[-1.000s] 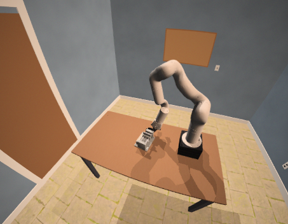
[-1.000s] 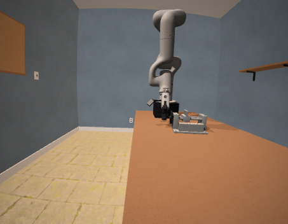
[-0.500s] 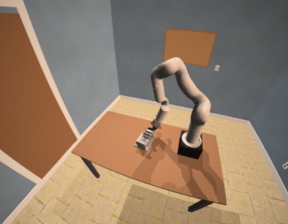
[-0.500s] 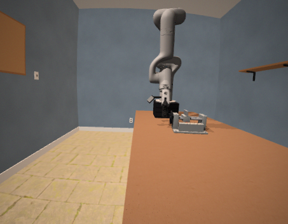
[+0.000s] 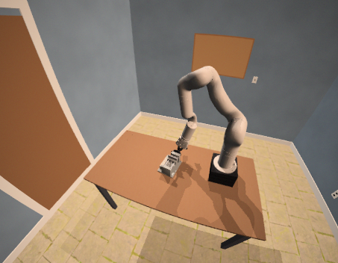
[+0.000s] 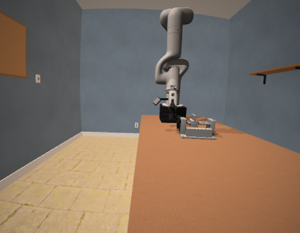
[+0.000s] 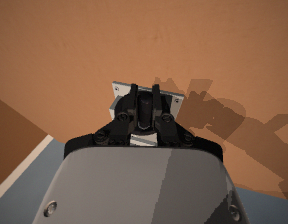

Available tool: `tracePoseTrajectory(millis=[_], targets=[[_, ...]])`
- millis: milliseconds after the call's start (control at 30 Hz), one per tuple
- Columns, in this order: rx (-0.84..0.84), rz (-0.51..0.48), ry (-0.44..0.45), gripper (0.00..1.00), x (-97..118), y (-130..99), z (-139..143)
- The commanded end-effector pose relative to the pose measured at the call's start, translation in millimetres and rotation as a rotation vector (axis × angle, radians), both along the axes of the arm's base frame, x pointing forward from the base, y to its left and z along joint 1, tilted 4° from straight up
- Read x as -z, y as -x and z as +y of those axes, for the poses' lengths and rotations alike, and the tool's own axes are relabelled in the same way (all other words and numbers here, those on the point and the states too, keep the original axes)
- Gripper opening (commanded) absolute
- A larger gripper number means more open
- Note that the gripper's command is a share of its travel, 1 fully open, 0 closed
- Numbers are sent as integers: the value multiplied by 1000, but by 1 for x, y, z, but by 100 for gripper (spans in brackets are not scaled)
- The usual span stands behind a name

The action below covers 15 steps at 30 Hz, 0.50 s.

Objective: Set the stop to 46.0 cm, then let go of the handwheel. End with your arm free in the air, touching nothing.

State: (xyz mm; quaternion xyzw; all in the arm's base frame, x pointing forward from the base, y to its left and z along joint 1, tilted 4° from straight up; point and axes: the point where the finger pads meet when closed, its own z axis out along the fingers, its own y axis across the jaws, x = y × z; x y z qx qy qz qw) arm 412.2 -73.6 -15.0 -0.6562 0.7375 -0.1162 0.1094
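black handwheel [image 5: 176, 151] [image 6: 179, 122], its handle [image 7: 145, 112] between the pincer's [image 5: 179, 149] [image 6: 173, 116] [image 7: 145, 89] fingers

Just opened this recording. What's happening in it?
A robot arm is working the dark handwheel on a small grey fixture that sits on the brown table. Its pincer is closed on the wheel's grip, so it has not let go yet. The stop's setting can't be read from these views.
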Motion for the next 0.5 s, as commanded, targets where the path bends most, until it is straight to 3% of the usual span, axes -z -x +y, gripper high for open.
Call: tracePoseTrajectory(millis=[0, 467], targets=[[0, -3, 0, 6, -2, -8, -1], [0, -3, 0, 6, 1, -26, -3]])
